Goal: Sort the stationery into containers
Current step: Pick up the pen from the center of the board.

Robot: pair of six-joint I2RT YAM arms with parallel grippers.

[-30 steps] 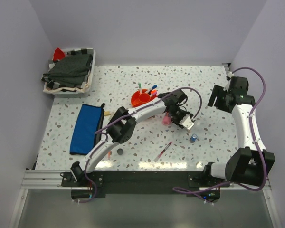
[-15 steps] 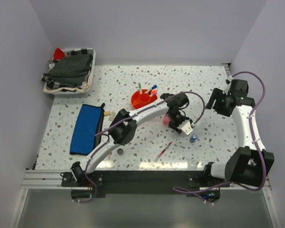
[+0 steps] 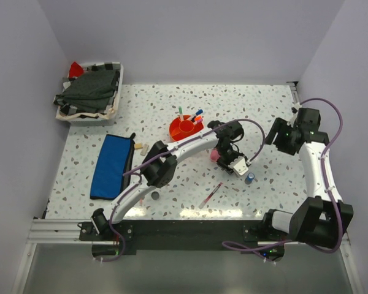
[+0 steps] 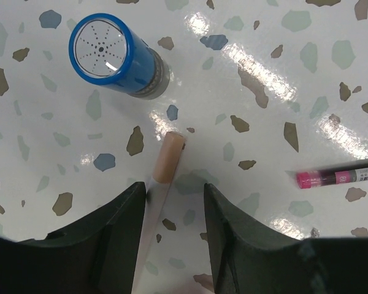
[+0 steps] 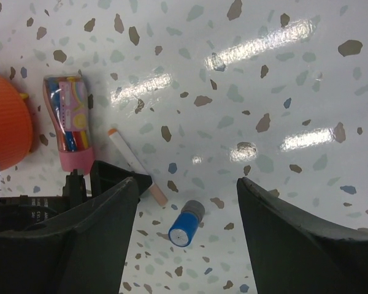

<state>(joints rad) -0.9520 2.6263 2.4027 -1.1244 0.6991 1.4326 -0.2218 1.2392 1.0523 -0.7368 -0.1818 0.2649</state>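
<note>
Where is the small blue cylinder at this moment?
In the top view the small blue cylinder sits right of centre, just beside the left hand and a peach-tipped pen.

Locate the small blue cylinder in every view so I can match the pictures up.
Top external: the small blue cylinder sits right of centre, just right of the left gripper.
Left wrist: upper left, beyond the fingertips, its white end facing the camera.
Right wrist: bottom centre.
Shared landmark: the tan-tipped white pen lies next to it in both wrist views; from the top it cannot be made out.
</note>
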